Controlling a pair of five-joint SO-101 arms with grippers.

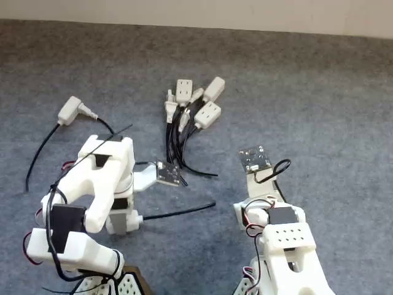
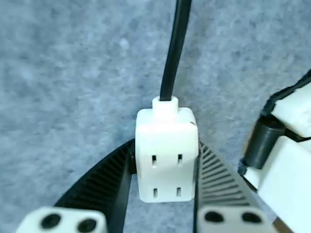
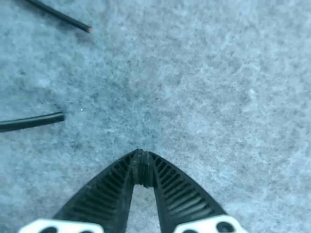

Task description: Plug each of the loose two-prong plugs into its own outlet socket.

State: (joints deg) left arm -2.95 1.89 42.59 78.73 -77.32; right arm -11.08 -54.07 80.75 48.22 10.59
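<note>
My left gripper (image 2: 165,146) is shut on a white outlet socket (image 2: 166,155); its two pairs of slots face the camera and its black cable (image 2: 175,48) runs away over the carpet. From above, that socket (image 1: 126,220) sits low beside the left arm, its cable (image 1: 181,211) trailing right. My right gripper (image 3: 143,170) is shut on nothing, its tips just above bare carpet. A bundle of white plugs and sockets (image 1: 195,107) on black cables lies at the middle back. One white socket with a plug (image 1: 70,110) already in it lies apart at the far left.
Grey carpet (image 1: 319,92) covers the whole floor, with open room at the right and back. Two black cable ends (image 3: 31,121) (image 3: 63,17) lie near my right gripper. The right arm (image 1: 285,236) stands at the lower right.
</note>
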